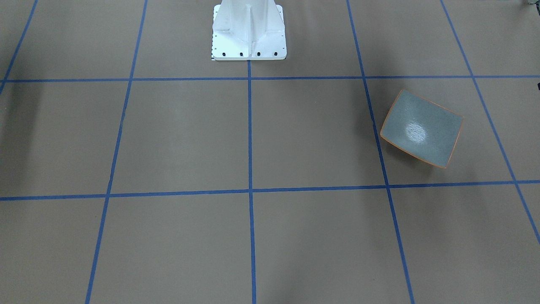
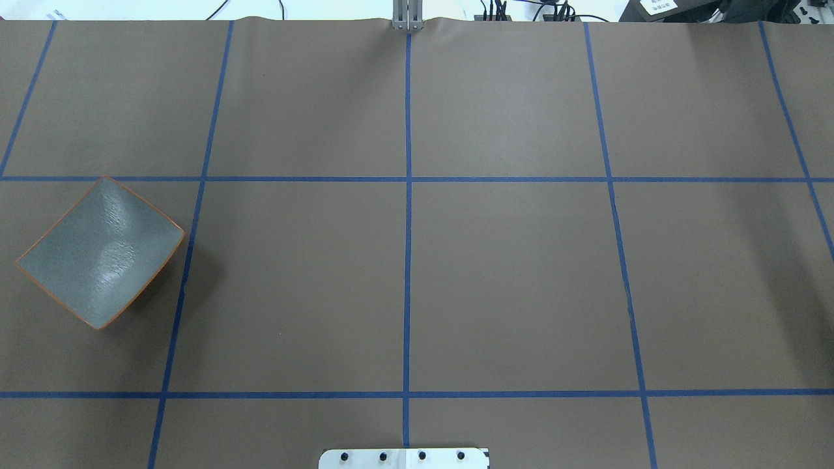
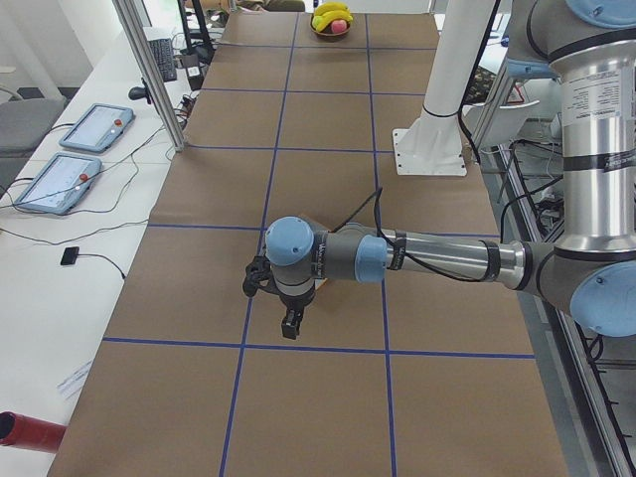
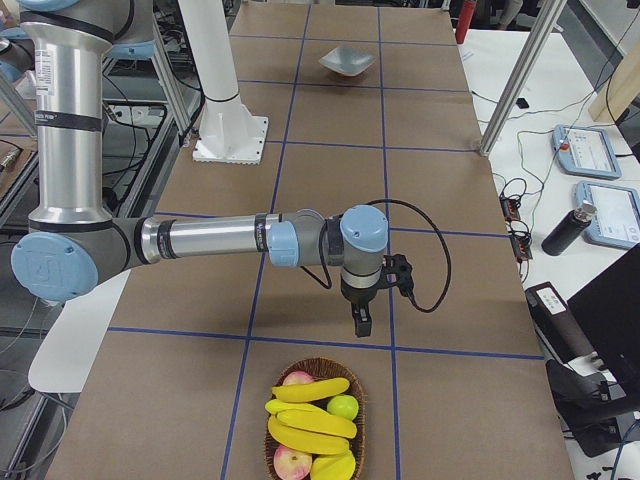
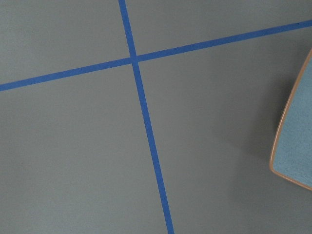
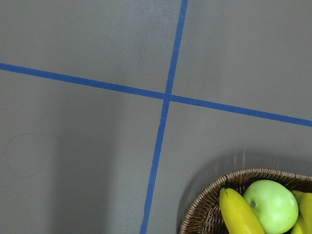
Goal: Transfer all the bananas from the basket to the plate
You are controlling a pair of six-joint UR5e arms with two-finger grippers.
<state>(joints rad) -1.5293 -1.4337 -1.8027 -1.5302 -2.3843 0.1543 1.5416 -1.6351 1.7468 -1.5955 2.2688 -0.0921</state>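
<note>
The basket (image 4: 315,425) sits at the table's end on my right and holds several yellow bananas (image 4: 311,421) among other fruit. The right wrist view catches its woven rim (image 6: 209,207), bananas and a green apple. My right gripper (image 4: 360,322) hangs pointing down just short of the basket; I cannot tell its state. The grey-blue plate (image 2: 101,251) with its orange rim lies bare at the table's left end, its edge (image 5: 295,146) showing in the left wrist view. My left gripper (image 3: 289,328) hangs over the table near the plate; I cannot tell its state.
Red apples (image 4: 292,462) and a green apple (image 6: 270,205) share the basket. The white robot pedestal (image 1: 249,38) stands at the table's near edge. Aluminium posts (image 3: 149,70) and a side table with tablets (image 3: 99,124) flank the far side.
</note>
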